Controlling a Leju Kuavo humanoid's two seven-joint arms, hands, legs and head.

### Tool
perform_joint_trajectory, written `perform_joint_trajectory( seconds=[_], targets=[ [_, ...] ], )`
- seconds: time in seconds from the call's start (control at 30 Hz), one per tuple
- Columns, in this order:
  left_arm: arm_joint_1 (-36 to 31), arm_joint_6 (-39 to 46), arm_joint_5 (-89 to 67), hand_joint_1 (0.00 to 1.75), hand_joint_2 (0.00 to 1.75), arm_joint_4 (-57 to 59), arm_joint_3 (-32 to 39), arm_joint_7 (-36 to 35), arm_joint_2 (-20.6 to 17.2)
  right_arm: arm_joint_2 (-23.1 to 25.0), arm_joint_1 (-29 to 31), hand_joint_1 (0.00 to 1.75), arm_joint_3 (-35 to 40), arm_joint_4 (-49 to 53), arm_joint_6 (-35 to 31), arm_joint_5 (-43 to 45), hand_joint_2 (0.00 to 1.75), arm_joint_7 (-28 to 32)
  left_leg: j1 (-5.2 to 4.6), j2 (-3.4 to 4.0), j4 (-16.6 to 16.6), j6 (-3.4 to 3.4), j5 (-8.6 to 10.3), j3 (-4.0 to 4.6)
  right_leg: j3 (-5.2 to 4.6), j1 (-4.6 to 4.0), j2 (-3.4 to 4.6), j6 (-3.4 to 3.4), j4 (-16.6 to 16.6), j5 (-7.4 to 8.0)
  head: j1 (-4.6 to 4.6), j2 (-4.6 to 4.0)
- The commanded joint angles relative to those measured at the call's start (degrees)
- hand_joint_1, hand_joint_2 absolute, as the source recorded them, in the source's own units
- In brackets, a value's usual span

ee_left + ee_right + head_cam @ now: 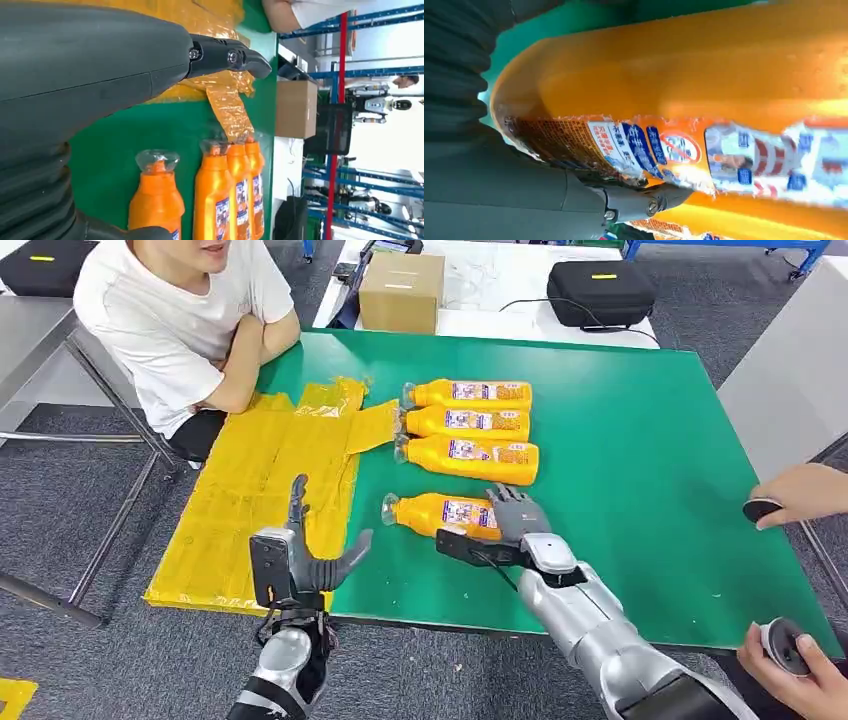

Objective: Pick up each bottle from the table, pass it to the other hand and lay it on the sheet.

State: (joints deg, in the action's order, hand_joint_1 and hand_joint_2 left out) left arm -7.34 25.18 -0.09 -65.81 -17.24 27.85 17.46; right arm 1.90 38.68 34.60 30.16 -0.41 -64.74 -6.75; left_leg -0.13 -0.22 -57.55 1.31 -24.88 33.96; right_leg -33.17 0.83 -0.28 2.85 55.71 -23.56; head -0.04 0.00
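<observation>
Four orange bottles with clear caps lie on the green table [640, 450]. Three lie side by side at the back [470, 425], also in the left wrist view [235, 195]. The fourth, nearer bottle [440, 512] lies apart from them and looms large in the right wrist view [704, 95]. My right hand [515, 518] lies over its base end, fingers on top, thumb stretched along its near side; the bottle rests on the table. My left hand [300, 560] hovers open over the near right corner of the yellow sheet [260, 490], fingers spread, holding nothing.
A person in a white shirt [170, 320] sits at the sheet's far left corner, arms folded on the table. Another person's hands [800, 495] hold dark round objects at the right edge. A cardboard box [402, 290] and a black case [600, 290] stand behind the table.
</observation>
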Motion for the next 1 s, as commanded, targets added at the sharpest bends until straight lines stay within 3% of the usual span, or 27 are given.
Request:
perform_joint_trajectory(
  seconds=[0.03,0.23,0.43,0.5,0.53,0.57,0.6,0.67,0.73,0.77,0.8,0.83,0.87,1.0],
  targets=[
    [-2.88,-1.43,-0.67,0.0,1.75,4.2,3.09,-0.89,1.87,-2.5,2.29,1.75,2.17,-9.09,5.45,0.89,1.75,-2.56,0.05,-0.15,0.0,-0.08,-0.02,-0.13,0.2,-0.05,-0.15,-0.11,-0.01,-0.07,0.0,0.0],
    [-4.51,-2.07,-0.41,0.0,1.75,7.16,1.92,0.21,2.17,-7.04,0.77,1.75,-2.74,-12.87,6.96,5.21,1.75,-2.77,0.05,-0.54,0.05,-0.05,0.05,-0.35,0.51,-0.05,-0.52,-0.07,-0.16,-0.08,-0.02,0.0],
    [-4.64,-2.36,0.83,0.0,1.75,7.26,1.97,0.6,1.36,-5.86,0.99,1.75,-8.31,-12.54,7.84,11.75,1.75,4.52,-0.02,-0.34,0.03,0.0,0.01,-0.52,0.56,0.02,-0.3,-0.05,-0.18,-0.02,-0.02,0.0],
    [-4.43,-3.49,2.53,0.0,1.75,6.99,1.64,1.19,1.03,-5.27,0.0,1.75,-14.32,-10.92,10.68,20.25,1.75,15.65,-0.08,-0.34,0.06,0.02,0.05,-0.56,0.61,0.07,-0.31,-0.05,-0.19,0.0,-0.02,0.0],
    [-4.28,-3.97,3.36,0.0,1.75,6.83,1.45,1.31,0.84,-4.98,-0.39,1.75,-15.17,-10.27,11.24,22.17,1.75,18.44,-0.06,-0.39,0.07,-0.01,0.07,-0.55,0.63,0.05,-0.36,-0.06,-0.22,0.02,-0.02,0.0],
    [-4.02,-4.62,4.5,0.0,1.75,6.42,1.06,1.28,0.55,-4.55,-1.59,1.75,-16.12,-7.95,11.98,25.62,1.75,26.02,-0.06,-0.4,0.06,0.01,0.07,-0.57,0.64,0.05,-0.37,-0.03,-0.21,0.03,-0.02,0.0],
    [-3.12,-7.3,8.05,0.0,1.75,5.09,1.28,0.58,0.51,-3.18,-3.05,1.75,-17.83,-5.84,11.53,29.64,1.75,29.12,-0.05,-0.31,0.06,0.04,0.05,-0.61,0.66,0.04,-0.28,-0.02,-0.21,0.03,-0.02,0.0],
    [0.0,-11.37,14.95,0.0,1.75,0.64,1.82,-2.8,0.1,1.35,-7.77,1.75,-20.92,3.34,6.44,36.82,1.75,31.03,-0.01,-0.18,0.11,0.02,0.03,-0.71,0.76,0.0,-0.16,-0.05,-0.26,0.04,0.0,0.0],
    [2.8,-12.49,18.29,0.0,1.75,-2.11,1.13,-6.92,-0.53,3.15,-13.48,1.75,-19.35,14.18,3.79,41.08,1.75,29.07,-0.01,0.26,0.14,-0.03,-0.04,-0.75,0.71,0.0,0.26,-0.1,-0.25,0.09,0.0,0.0],
    [3.47,-12.48,18.8,0.0,0.0,-2.57,0.57,-7.61,-0.8,3.6,-15.74,1.75,-19.17,18.18,2.99,44.01,1.75,29.21,0.01,0.42,0.15,-0.02,-0.1,-0.78,0.76,-0.02,0.38,-0.06,-0.24,0.12,0.0,0.0],
    [4.83,-18.29,22.5,0.0,1.75,-3.87,-1.12,-10.54,-1.99,4.45,-18.86,1.75,-19.14,23.54,3.43,48.63,1.75,31.34,-0.03,0.41,0.09,0.0,-0.1,-0.67,0.65,0.01,0.36,-0.01,-0.16,0.1,-0.02,0.0],
    [5.78,-19.68,23.09,0.0,1.75,-4.75,-1.54,-10.7,-2.57,4.22,-19.97,1.75,-17.82,25.64,3.01,49.38,1.75,30.8,-0.02,0.46,0.14,-0.09,-0.14,-0.72,0.63,0.0,0.39,-0.09,-0.15,0.05,-0.02,0.0],
    [6.83,-26.38,24.55,0.0,1.75,-6.22,-3.74,-9.9,-4.43,4.26,-21.54,1.75,-17.17,28.68,2.84,51.78,1.75,33.33,-0.02,0.37,0.11,-0.08,-0.13,-0.65,0.52,0.0,0.32,-0.07,-0.11,0.02,-0.07,0.0],
    [8.54,-29.65,24.13,0.0,1.75,-8.0,-4.57,-8.89,-5.64,4.68,-22.41,1.75,-16.38,30.62,3.1,53.7,1.75,34.4,0.08,0.06,0.05,-0.02,-0.04,-0.11,0.12,-0.07,0.1,0.0,-0.01,0.0,-0.02,0.0]
  ],
)
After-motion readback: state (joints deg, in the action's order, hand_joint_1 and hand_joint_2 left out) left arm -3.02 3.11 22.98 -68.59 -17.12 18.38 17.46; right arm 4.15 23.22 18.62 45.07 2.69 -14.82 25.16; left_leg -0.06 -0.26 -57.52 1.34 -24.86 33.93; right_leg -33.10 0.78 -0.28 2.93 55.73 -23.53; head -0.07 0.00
